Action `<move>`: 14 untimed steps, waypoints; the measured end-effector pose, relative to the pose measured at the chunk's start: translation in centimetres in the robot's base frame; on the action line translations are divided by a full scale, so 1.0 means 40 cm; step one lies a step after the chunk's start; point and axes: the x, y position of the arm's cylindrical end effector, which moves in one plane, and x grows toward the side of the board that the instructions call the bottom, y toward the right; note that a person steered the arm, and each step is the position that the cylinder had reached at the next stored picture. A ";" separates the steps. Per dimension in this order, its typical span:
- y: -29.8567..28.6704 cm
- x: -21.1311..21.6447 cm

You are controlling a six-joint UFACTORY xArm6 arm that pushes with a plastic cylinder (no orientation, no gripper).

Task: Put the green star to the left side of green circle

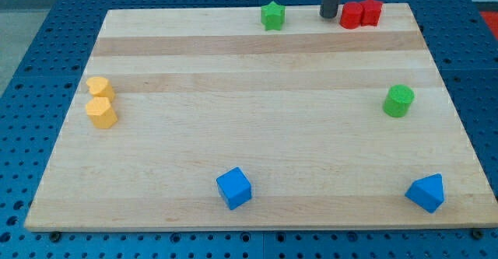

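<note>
The green star [272, 15] lies near the top edge of the wooden board [257, 150], a little right of the middle. The green circle [398, 101], a short cylinder, stands at the view's right, well below and to the right of the star. My tip [329, 15] rests on the board near the top edge, to the right of the star with a gap between them, and just left of two red blocks [360, 14]. It is far above and left of the green circle.
The two red blocks touch each other at the top right. Two yellow blocks [100, 103] sit together at the left edge. A blue cube [233, 187] lies at the bottom middle and a blue block [426, 193] at the bottom right.
</note>
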 end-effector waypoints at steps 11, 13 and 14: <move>-0.271 0.101; -0.357 0.115; -0.339 0.175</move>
